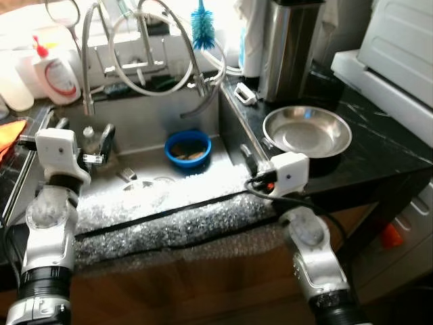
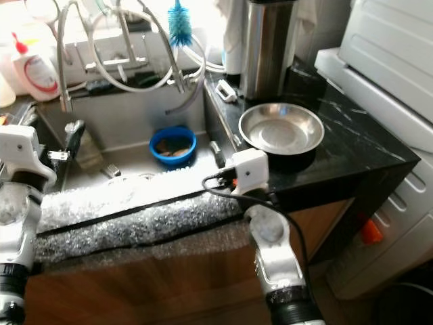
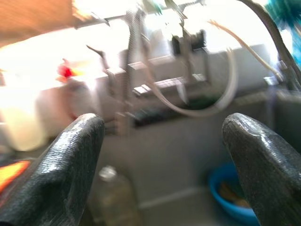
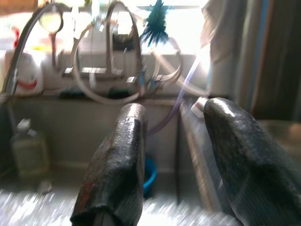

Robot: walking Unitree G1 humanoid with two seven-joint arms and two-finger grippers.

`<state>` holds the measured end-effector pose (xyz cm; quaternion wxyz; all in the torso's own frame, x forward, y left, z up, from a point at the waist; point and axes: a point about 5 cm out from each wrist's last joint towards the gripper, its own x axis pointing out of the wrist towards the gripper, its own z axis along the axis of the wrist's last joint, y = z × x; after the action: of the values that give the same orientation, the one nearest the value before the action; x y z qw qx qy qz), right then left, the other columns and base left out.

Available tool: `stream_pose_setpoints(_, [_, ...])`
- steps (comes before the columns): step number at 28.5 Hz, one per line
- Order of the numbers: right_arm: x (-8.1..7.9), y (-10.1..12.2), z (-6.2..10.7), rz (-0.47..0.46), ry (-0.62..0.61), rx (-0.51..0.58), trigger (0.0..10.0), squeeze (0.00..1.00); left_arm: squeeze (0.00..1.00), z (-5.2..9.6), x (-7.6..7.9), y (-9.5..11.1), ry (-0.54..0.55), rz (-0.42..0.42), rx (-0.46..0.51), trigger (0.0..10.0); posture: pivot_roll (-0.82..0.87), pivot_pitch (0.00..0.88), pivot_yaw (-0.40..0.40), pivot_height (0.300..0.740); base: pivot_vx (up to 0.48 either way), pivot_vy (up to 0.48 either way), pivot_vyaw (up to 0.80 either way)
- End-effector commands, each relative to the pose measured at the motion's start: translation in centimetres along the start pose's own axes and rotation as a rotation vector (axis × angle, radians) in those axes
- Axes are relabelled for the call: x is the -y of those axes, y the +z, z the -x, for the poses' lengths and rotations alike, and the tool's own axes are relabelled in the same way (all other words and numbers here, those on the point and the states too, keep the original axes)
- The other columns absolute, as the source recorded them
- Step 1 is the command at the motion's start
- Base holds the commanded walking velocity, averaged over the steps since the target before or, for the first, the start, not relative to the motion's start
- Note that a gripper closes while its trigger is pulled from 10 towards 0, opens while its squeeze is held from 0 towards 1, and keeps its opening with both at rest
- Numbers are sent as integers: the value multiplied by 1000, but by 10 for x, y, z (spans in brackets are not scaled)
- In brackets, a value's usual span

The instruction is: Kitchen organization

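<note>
Beside the sink (image 1: 152, 112), a steel bowl (image 1: 306, 131) sat on the counter. Over the sink, left gripper (image 3: 162, 155) was spread wide and right gripper (image 4: 174, 141) parted, both empty.

A sink (image 1: 135, 128) is lying before me, with a bowl (image 1: 187, 148) sitting in it toward its right side. A faucet (image 1: 86, 61) is rising behind the sink, a brush (image 1: 201, 26) standing further right along the back. On the counter (image 1: 379, 145) right of the sink a pan (image 1: 306, 131) is resting, with a canister (image 1: 287, 47) standing behind it. A bottle (image 1: 57, 73) is standing at the back left.
</note>
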<state>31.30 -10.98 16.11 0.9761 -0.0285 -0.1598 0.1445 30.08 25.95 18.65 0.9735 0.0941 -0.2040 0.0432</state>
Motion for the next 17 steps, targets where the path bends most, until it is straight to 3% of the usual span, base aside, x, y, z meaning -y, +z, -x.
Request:
stream_pose_setpoints(1, [5, 14, -7, -15, -31, 55, 10000, 0, 0, 6, -1, 16, 55, -7, 70, 10000, -68, 0, 55, 740, 0, 0, 0])
stream_pose_setpoints(5, [10, 20, -12, -28, -45, 68, 10000, 0, 0, 16, 8, 22, 88, 1, 79, 10000, -57, 0, 48, 740, 0, 0, 0])
stream_pose_setpoints(7, [16, 26, -19, -42, -90, 66, 10000, 0, 0, 23, 23, 19, 80, 4, 48, 10000, -56, 0, 47, 740, 0, 0, 0])
stream_pose_setpoints(11, [25, 30, -25, -47, -132, 51, 10000, 0, 0, 25, 34, 18, 62, 9, 20, 10000, -66, 0, 50, 740, 0, 0, 0])
stream_pose_setpoints(12, [35, 32, -29, -55, -182, 25, 10000, 796, 0, 26, 40, 17, 42, -4, 4, 10000, -70, 0, 53, 740, 0, 0, 0])
stream_pose_setpoints(13, [41, 31, -31, -47, -212, 1, 10000, 1000, 0, 26, 42, 17, 37, -2, -1, 10000, -74, 0, 56, 740, 0, 0, 0])
stream_pose_setpoints(17, [58, 30, -36, -96, -294, -41, 10000, 1000, 0, 25, 45, 19, 31, -1, -5, 10000, -76, 0, 60, 740, 0, 0, 0])
